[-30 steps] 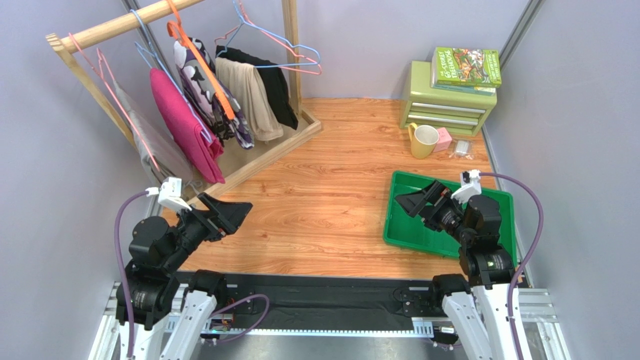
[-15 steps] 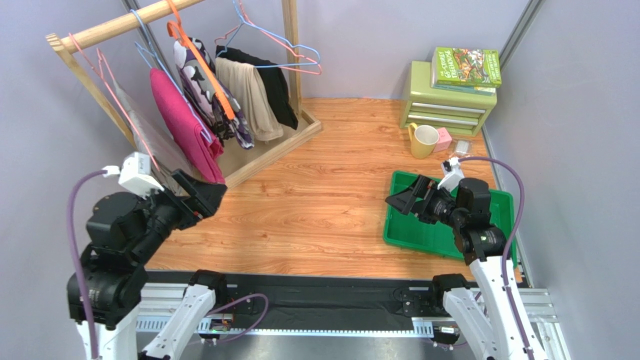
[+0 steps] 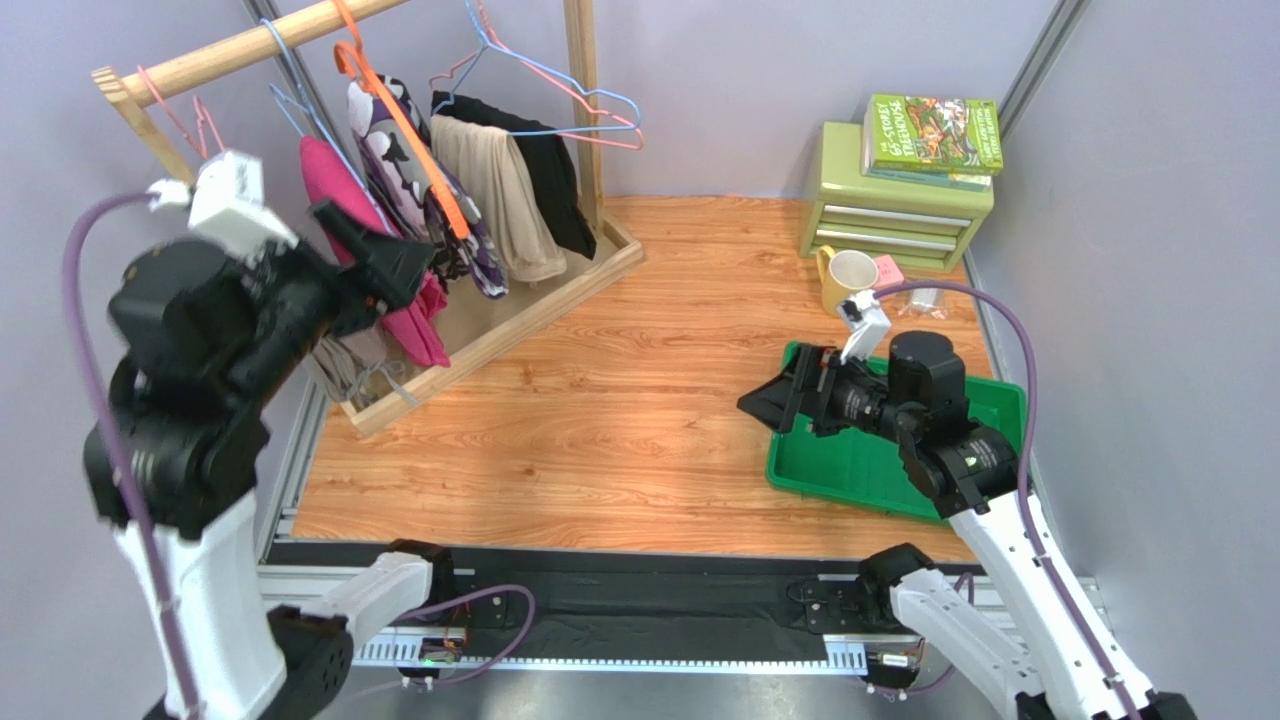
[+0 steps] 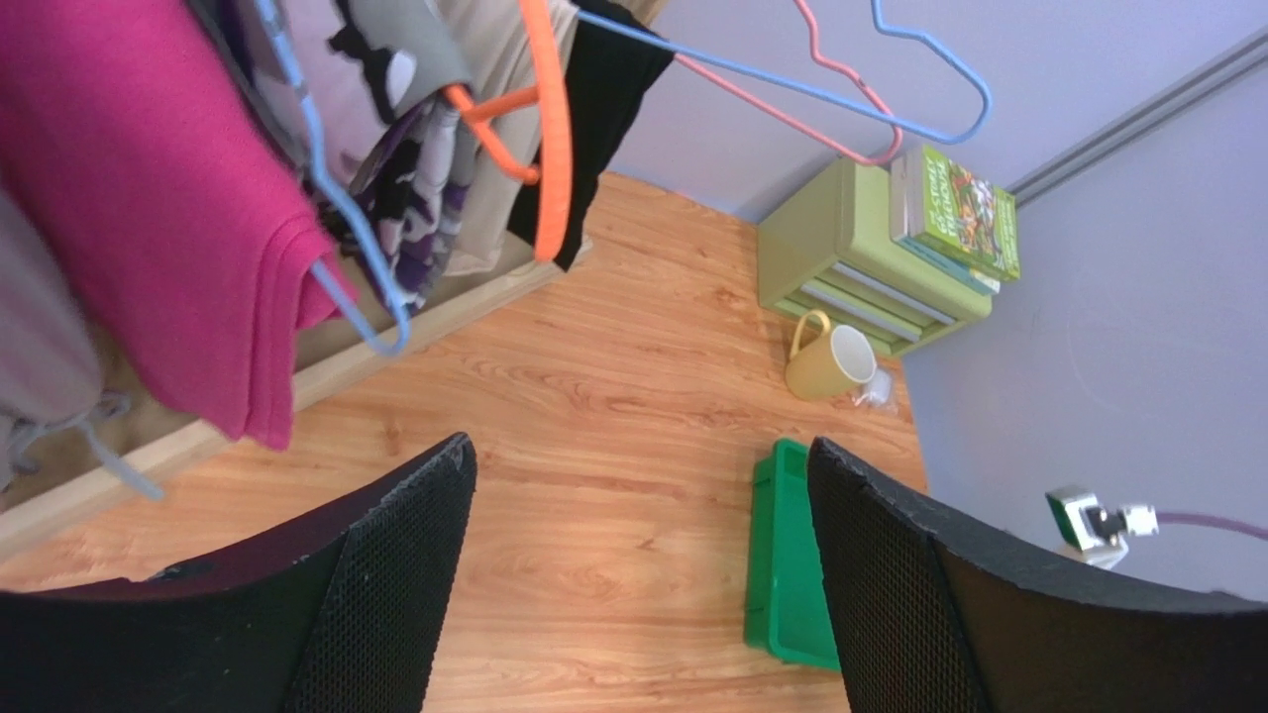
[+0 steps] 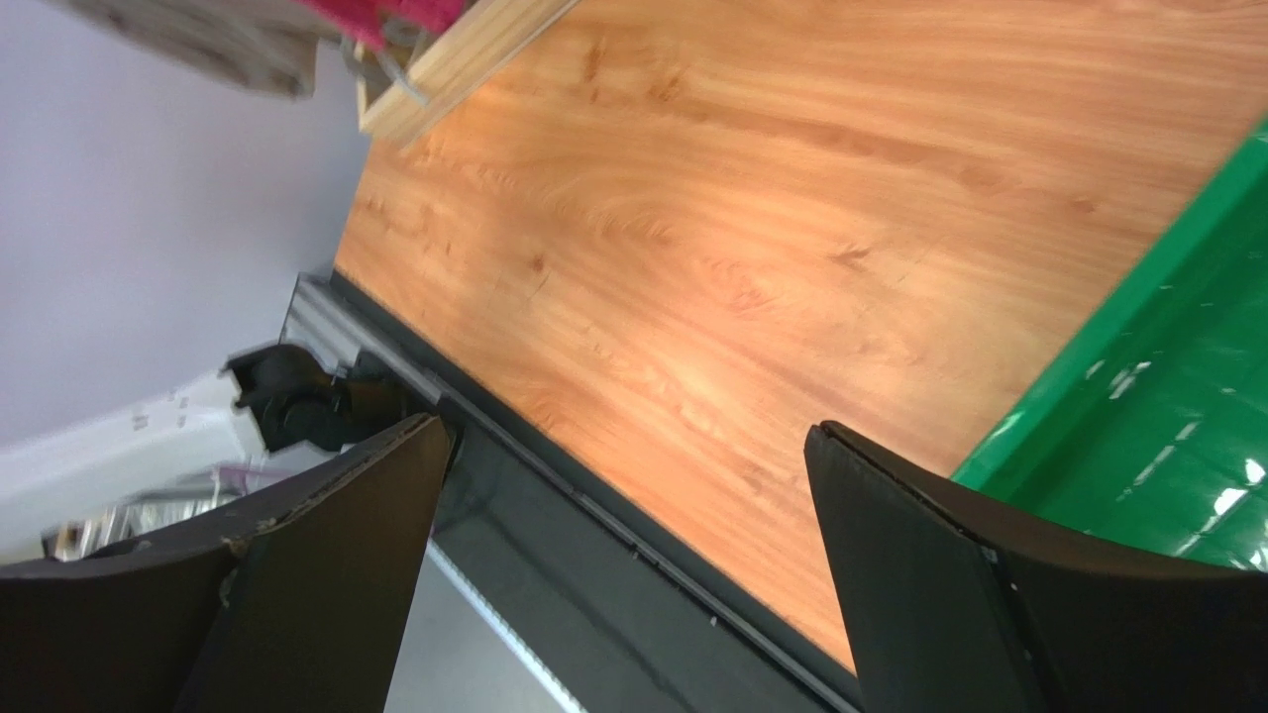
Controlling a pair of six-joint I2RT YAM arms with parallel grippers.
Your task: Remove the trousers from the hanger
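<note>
At the wooden rack (image 3: 241,53), far-left corner: magenta trousers (image 4: 134,193) & camo trousers (image 4: 402,178) hang folded over a blue hanger (image 4: 357,282) & an orange hanger (image 4: 551,149), long axis straight down. Left gripper (image 3: 394,258) sits just beside the magenta pair, jaws wide, nothing btwn; cloth lies up-left of it in wrist view. Right gripper (image 3: 766,402) is well apart, spread wide too, holding nothing, over the green tray (image 3: 842,473); tray's visible part bare. Left arm nearer, prob. goes for camo.
</note>
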